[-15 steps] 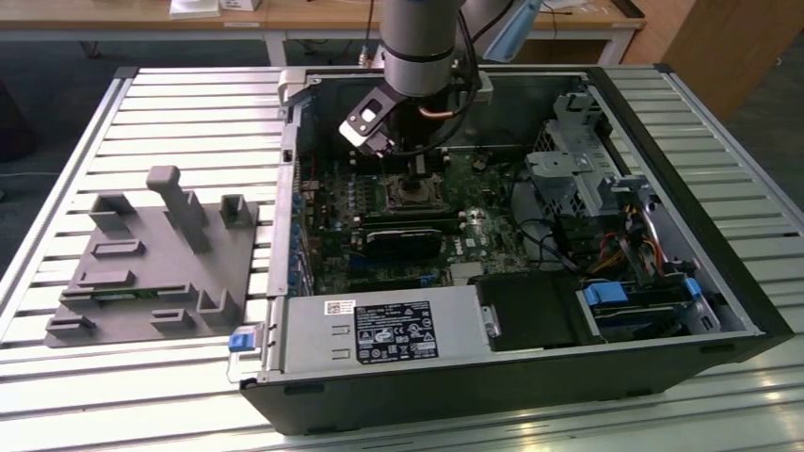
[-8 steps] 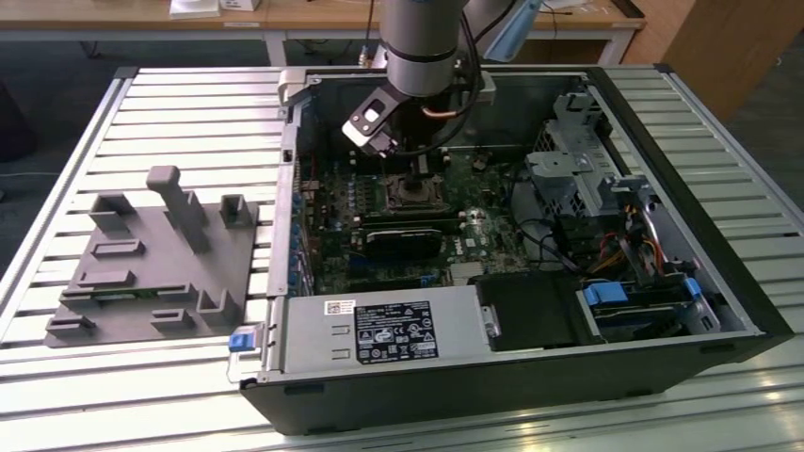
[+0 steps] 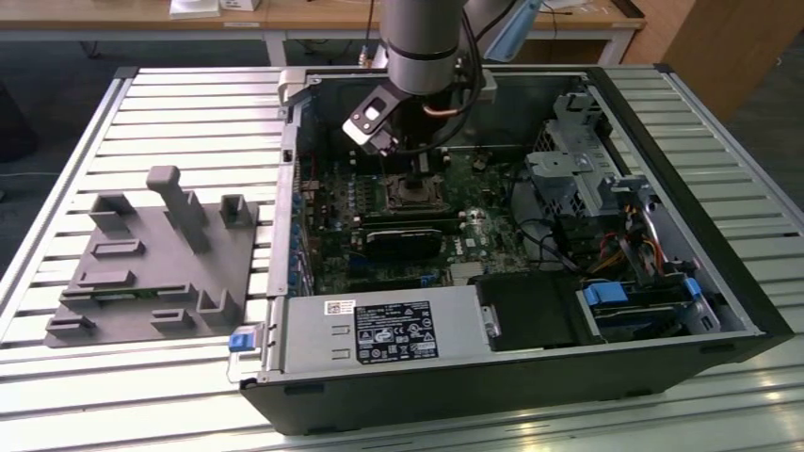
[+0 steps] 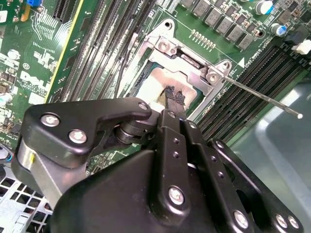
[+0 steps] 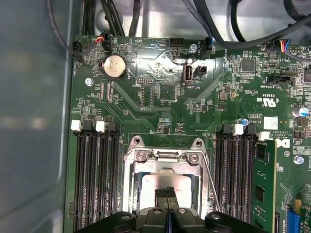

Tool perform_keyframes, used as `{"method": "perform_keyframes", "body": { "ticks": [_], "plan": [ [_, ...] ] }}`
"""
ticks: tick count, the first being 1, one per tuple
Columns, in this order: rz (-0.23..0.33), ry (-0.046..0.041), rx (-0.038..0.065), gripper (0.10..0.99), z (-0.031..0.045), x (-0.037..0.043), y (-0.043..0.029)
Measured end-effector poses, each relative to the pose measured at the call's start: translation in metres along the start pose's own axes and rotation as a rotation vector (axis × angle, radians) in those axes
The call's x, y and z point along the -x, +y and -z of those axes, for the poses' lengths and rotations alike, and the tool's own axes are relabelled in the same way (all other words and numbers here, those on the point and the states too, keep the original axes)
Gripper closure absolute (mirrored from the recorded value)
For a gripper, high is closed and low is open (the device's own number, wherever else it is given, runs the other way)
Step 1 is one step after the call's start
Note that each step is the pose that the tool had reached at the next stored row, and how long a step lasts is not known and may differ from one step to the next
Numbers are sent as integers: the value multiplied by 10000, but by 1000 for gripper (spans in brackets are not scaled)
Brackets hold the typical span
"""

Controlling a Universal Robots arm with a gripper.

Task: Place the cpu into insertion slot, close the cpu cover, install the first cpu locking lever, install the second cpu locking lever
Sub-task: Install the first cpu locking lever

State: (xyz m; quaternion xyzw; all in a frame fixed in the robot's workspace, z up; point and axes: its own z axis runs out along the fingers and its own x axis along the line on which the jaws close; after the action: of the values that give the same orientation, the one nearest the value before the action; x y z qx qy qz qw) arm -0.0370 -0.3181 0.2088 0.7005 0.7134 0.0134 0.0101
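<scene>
We find the tool [image 5: 167, 192] closed, tips together on the cpu [image 5: 148, 187]. The chip sits in the insertion slot [image 3: 409, 192], framed by the cpu cover [image 5: 163, 156]. We judge it light, rigid and fragile: handle it by the edges only. A thin locking lever [image 4: 262, 97] juts out alongside. In the exterior view, a black card [image 3: 405, 241] lies at 6 o'clock of the slot.

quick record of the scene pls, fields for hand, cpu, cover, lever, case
hand: black two-finger hand, fingers together, tips on the chip
cpu: flat square silvery-grey chip, lying inside the frame on the green circuit board
cover: thin silvery metal frame, seems down around the chip
lever: thin metal rod, sticking out free from the frame's corner
case: open black computer case on a slatted metal table
</scene>
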Motion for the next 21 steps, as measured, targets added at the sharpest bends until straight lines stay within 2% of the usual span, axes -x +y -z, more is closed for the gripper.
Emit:
{"method": "perform_keyframes", "body": {
  "ticks": [12,15,21],
  "plan": [
    [1,0,3,980,78,0,3],
    [1,2,8,980,136,-1,5],
    [1,1,34,980,310,-1,11]
  ]
}}
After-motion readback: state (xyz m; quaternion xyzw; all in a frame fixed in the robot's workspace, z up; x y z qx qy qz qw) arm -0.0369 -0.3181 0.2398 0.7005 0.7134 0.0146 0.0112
